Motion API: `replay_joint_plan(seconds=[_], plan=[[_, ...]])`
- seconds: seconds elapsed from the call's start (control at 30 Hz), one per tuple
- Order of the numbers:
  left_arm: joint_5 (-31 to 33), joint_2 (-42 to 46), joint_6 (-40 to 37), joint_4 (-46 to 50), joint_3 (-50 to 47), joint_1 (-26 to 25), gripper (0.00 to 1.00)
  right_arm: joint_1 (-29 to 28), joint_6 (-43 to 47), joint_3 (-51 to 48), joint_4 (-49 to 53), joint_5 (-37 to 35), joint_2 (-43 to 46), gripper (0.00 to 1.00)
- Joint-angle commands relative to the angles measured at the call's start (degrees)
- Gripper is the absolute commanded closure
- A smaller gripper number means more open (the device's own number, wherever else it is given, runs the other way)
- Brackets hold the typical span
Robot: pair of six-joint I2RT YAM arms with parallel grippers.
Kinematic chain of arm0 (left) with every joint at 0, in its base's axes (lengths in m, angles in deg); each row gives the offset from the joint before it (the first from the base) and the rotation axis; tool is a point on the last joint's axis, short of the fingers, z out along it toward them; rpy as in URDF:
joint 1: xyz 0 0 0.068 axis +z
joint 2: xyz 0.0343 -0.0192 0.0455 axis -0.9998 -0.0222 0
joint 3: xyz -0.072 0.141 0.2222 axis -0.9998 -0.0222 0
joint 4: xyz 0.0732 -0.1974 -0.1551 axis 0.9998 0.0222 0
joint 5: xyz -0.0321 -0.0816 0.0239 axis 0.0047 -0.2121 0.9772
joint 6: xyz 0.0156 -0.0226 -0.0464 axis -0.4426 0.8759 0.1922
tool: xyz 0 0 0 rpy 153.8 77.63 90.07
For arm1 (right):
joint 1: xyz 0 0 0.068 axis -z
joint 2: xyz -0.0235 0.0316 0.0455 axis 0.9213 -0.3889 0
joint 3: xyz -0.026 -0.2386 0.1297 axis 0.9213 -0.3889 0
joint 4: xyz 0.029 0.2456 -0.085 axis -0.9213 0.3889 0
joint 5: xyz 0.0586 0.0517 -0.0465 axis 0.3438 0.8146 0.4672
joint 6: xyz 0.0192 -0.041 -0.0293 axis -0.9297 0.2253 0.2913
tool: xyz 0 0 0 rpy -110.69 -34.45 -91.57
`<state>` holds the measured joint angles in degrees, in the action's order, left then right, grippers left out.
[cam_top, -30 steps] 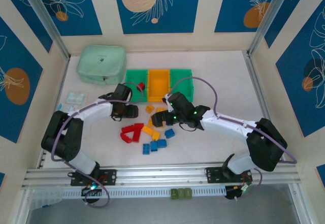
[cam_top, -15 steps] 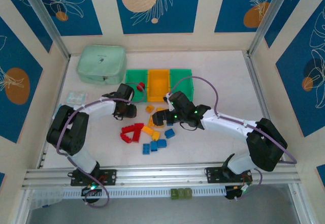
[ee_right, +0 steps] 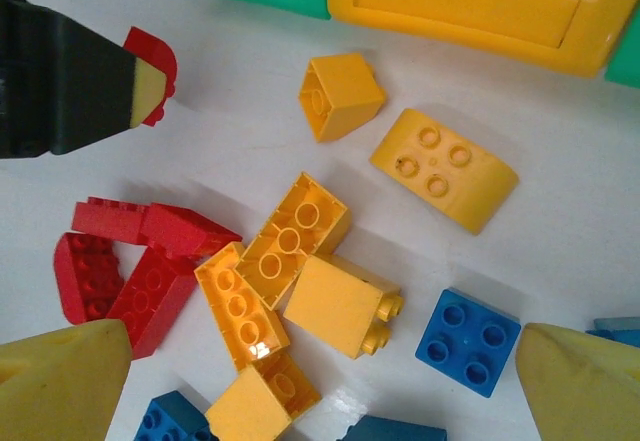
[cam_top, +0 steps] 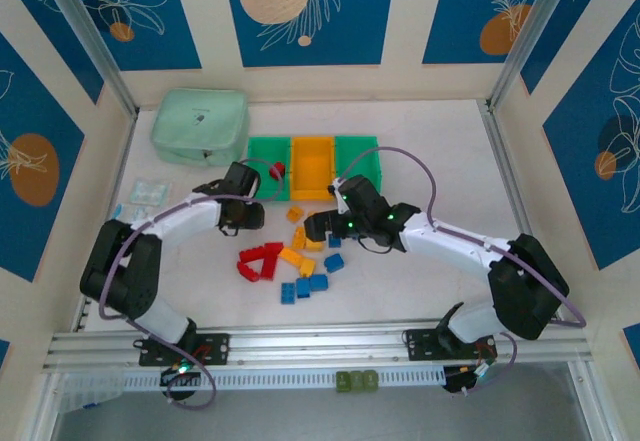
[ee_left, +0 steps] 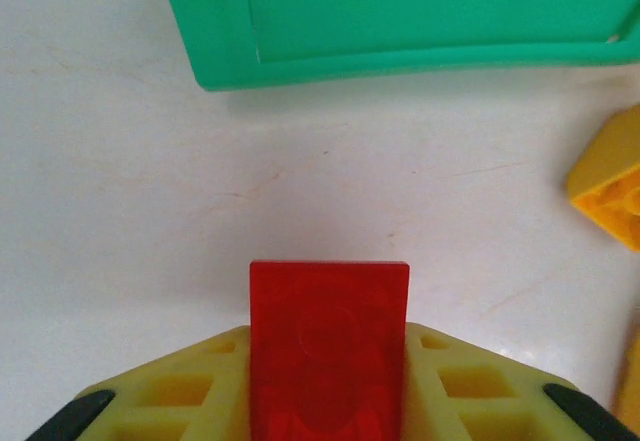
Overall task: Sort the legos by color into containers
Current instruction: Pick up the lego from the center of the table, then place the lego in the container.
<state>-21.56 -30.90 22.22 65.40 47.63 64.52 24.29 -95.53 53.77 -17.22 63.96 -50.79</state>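
My left gripper (ee_left: 328,406) is shut on a red lego (ee_left: 328,346) that stands upright between its yellow fingers, just in front of the left green container (ee_left: 400,21). In the top view this gripper (cam_top: 252,219) sits left of the lego pile (cam_top: 290,259). Behind them, the containers stand in a row: green (cam_top: 255,144), orange-yellow (cam_top: 312,142), green (cam_top: 358,142). A red lego (cam_top: 277,170) lies in the left one. My right gripper (ee_right: 325,381) hangs open over the yellow legos (ee_right: 295,236), with red legos (ee_right: 120,261) to the left and a blue one (ee_right: 468,339) to the right.
A mint zippered pouch (cam_top: 200,126) lies at the back left and a clear plastic packet (cam_top: 147,193) near the left wall. An aluminium rail (cam_top: 320,346) runs along the near edge. Slanted frame posts (cam_top: 85,36) rise at both back corners.
My left gripper's jaws have closed on the red lego beside the pile. The right gripper has shifted slightly toward the containers, still open.
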Motion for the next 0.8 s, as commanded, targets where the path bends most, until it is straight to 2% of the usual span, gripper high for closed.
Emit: replay_joint_plan(seconds=[0.0, 0.13, 0.27, 0.77], plan=[[-1.92, 4.42, -1.11, 2.65, 0.95, 0.71, 0.66, 2.42, -1.01, 1.79, 0.50, 4.29, 4.02, 0.01], [-1.71, 6.31, -1.16, 5.29, 5.97, 0.80, 0.66, 3.95, -0.41, 1.62, -0.27, 4.21, 6.74, 0.01], [-0.22, 4.09, -1.78, 6.11, 11.51, 0.83, 0.67, 5.29, -0.35, 4.18, -0.41, 5.05, 5.98, 0.01], [7.40, -19.31, -1.48, 7.03, 34.37, 1.00, 0.67, 5.67, 0.81, 6.40, -1.43, 6.01, -0.25, 0.01]])
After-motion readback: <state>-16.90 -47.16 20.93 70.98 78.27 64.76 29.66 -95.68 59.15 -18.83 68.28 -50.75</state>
